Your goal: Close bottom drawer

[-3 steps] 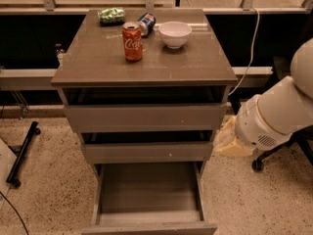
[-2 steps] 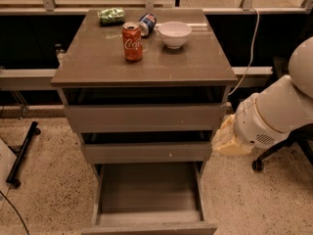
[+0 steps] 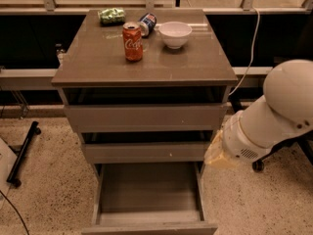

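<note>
Three drawers in the cabinet; bottom drawer stands far out at its foot; likely light, rigid, free on runners; no handle, so push flat on the front panel. Gripper hangs beside the cabinet's right flank, above that drawer; its opening I cannot tell.

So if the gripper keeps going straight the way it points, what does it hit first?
Probably the cabinet, at the end of the middle drawer. The gripper sits just beside it, pointing toward it, above the open bottom drawer. Depth is unclear.
</note>
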Action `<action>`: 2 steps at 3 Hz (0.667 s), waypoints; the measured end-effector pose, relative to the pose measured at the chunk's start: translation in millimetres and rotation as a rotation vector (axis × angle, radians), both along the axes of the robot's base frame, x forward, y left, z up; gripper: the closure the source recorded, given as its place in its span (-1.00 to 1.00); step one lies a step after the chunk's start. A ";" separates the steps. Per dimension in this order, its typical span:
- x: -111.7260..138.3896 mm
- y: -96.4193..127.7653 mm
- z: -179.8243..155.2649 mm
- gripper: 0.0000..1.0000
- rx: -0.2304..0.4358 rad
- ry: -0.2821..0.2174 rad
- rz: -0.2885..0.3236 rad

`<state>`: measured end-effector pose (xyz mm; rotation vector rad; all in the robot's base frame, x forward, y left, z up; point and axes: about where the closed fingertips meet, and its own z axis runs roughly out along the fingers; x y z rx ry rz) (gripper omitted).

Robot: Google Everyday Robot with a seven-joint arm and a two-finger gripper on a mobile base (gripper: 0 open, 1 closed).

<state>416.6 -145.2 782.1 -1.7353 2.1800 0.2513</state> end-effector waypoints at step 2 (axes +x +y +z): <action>-10.7 -0.9 -92.0 1.00 0.070 0.028 -0.040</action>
